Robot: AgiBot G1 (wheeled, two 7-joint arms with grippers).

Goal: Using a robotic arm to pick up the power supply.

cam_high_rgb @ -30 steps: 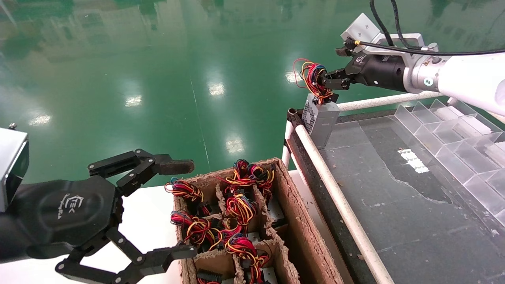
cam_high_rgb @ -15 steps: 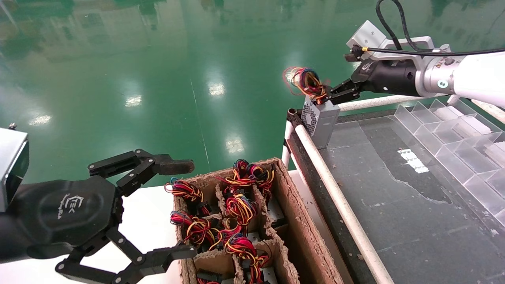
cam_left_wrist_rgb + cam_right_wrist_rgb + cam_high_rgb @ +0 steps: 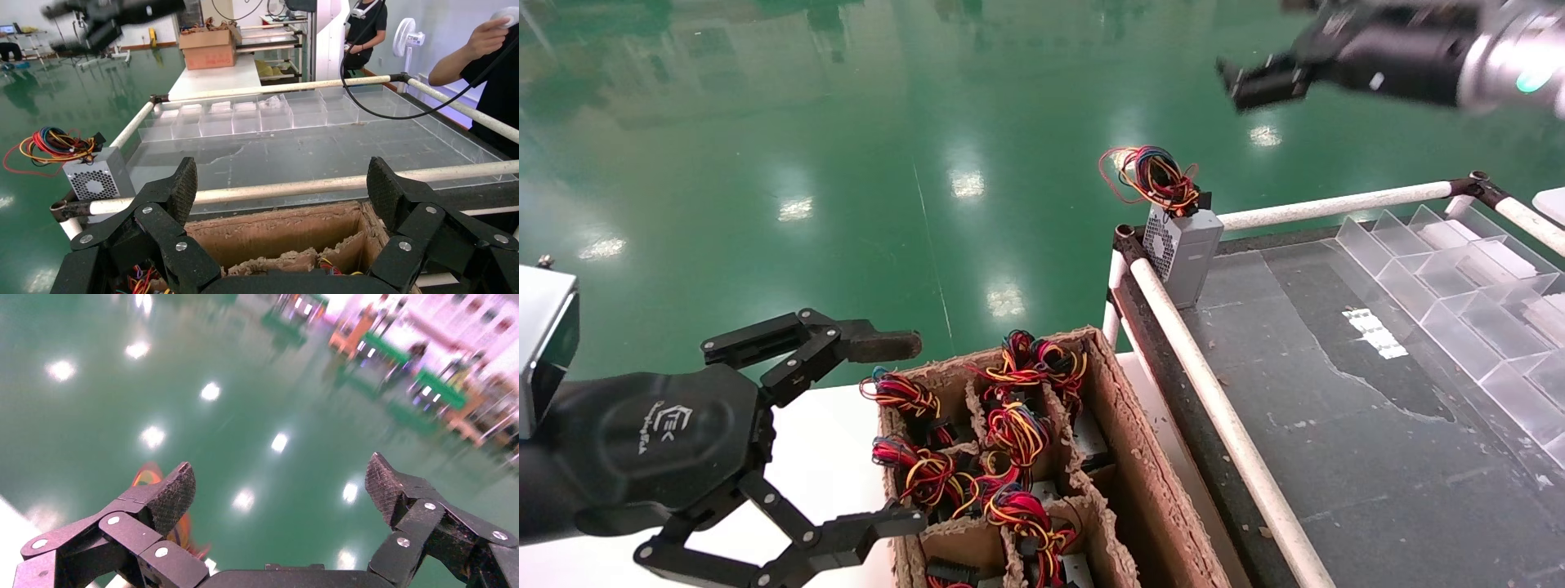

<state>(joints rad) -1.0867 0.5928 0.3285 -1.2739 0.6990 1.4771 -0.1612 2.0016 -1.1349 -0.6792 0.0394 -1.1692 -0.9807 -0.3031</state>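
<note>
Our right gripper hangs wide open, holding nothing, above the power supply below it. Our left gripper waits open beside the cardboard box.

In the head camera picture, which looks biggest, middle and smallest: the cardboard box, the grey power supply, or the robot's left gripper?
1. Cardboard box, though the left gripper looks nearly as big only because it is close to the camera.
2. Left gripper.
3. Power supply, smallest and farthest away.

Open air above power supply; white rail just behind.
</note>
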